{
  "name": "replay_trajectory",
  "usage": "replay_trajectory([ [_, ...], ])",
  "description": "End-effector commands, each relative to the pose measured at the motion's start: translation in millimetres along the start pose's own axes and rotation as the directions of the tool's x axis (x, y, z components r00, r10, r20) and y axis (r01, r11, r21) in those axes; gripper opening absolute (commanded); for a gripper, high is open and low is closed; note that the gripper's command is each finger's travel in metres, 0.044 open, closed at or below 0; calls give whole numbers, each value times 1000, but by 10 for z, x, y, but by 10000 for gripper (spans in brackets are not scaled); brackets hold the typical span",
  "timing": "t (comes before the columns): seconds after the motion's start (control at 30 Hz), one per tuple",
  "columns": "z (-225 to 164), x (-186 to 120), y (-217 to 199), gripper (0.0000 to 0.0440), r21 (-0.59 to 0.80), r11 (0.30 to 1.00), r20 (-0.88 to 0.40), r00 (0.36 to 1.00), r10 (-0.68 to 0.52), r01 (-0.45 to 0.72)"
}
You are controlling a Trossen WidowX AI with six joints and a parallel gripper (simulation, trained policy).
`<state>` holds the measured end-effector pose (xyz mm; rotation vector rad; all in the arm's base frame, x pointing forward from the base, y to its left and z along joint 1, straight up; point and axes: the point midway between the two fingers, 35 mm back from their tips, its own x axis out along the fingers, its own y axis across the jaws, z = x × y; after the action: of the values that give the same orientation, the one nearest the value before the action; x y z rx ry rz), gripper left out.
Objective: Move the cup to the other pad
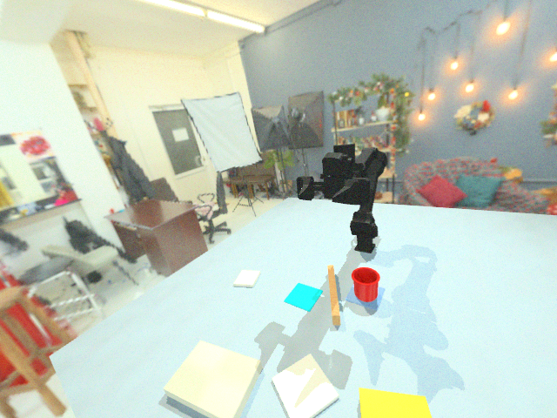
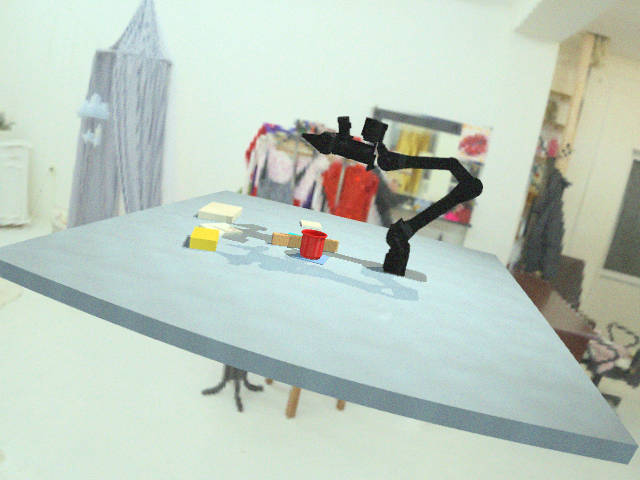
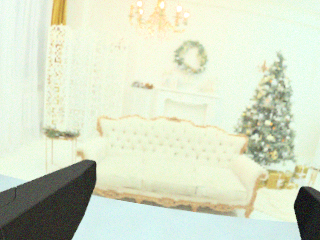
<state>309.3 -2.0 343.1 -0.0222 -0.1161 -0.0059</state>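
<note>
Desk (image 1: 494, 279) (image 2: 361, 310): broad, pale blue. My fingers (image 1: 325, 191) (image 2: 303, 136): spread, nothing between, raised at upper right of centre in the top view. Cup (image 1: 365, 286) (image 2: 312, 245): red, upright on a blue pad (image 1: 379, 300) (image 2: 321, 260), right of centre there. Wooden bar (image 1: 333, 297) (image 2: 280, 239): between cup and cyan pad (image 1: 303, 297); a low carry could clip it and spill any marbles. An off-centre approach could tip the cup. White slab (image 1: 246, 278) (image 2: 310, 224): beyond, at left.

A pale blue worktop (image 1: 278, 252) (image 2: 330, 310) (image 3: 175, 225) carries a flat cyan square pad (image 1: 303, 296). A long wooden bar (image 1: 333, 294) (image 2: 279, 239) lies beside it.
</note>
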Motion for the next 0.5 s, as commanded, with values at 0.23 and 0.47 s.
replay_trajectory([
  [0.23, -18, -31, 25, 190, 19, 1000, -44, 999, 11, -10],
  [0.47, -56, -44, 59, 48, 57, 998, -108, 994, 24, -17],
])
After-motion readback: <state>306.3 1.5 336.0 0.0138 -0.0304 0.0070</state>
